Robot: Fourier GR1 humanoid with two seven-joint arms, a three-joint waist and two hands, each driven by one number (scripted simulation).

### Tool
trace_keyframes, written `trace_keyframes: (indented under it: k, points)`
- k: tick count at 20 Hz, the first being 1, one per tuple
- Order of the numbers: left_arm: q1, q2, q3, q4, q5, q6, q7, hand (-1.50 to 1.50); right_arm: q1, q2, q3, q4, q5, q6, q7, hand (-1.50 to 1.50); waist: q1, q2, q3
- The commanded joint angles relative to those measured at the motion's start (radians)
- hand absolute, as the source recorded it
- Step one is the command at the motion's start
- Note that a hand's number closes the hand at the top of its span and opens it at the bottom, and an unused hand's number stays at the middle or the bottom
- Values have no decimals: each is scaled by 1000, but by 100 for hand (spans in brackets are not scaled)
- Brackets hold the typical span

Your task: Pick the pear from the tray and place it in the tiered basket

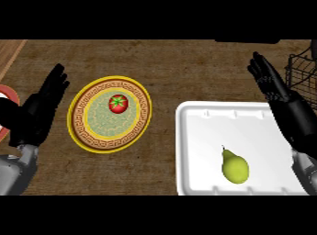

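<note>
Pear (234,167) near white tray's (201,119) front edge, untouched.

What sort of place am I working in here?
Likely a kitchen counter: a brown countertop holds a white tray with a pear, a patterned plate bearing a tomato, and a black wire basket at the right edge.

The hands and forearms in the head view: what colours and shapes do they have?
Both hands are black, the left hand and the right hand, each with long slim fingers and a thumb. The black runs on past each wrist as a smooth, slightly glossy cover. Below it the forearms are grey and rounded, with lighter patches on their casing. No cables, markings or sleeves show.
</note>
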Motion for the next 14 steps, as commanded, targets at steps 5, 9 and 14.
trace_keyframes:
  k: [5, 9, 14]
  points:
    - [188, -91, -62, 84, -98, 100, -71, 0, -128, -113, -55, 133, 134, -70, 318, 150, -19, -2, 7]
    - [247, -111, -53, 119, -60, 101, -69, 0, 4, -146, -227, 289, 234, -352, 451, -150, -85, -1, 5]
    - [313, -153, -71, 118, -97, 111, -145, 0, 154, -53, -138, -26, 360, -510, 582, -150, -56, -11, 10]
